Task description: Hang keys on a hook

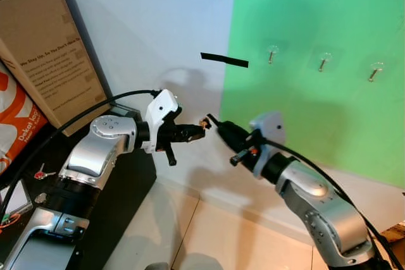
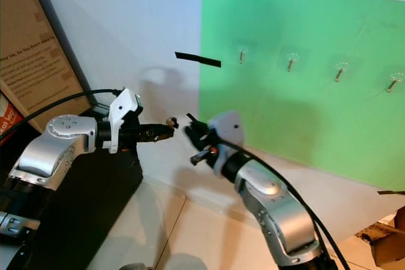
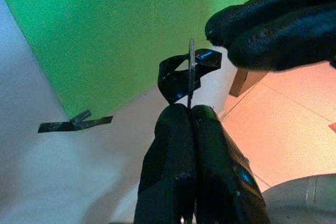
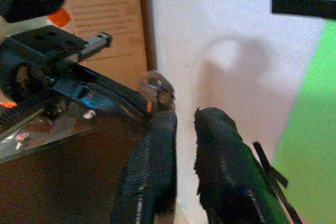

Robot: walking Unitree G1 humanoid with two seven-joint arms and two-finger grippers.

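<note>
While left gripper (image 1: 201, 126) pinches the key (image 3: 191, 72) mid-air, right gripper (image 1: 212, 122) moves just right of it, fingers slightly parted, empty. Key looks light, stiff, thin; take its ring. Hooks (image 1: 272, 54) far right.

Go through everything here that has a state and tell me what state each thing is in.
Left gripper: jaws shut on the small metal key.
Small metal key: pinched edge-on, held in mid-air.
Right gripper: jaws slightly open, tips beside the key, holding nothing.
Clear wall hooks: all bare.
Brown cardboard box: closed, leaning.
</note>
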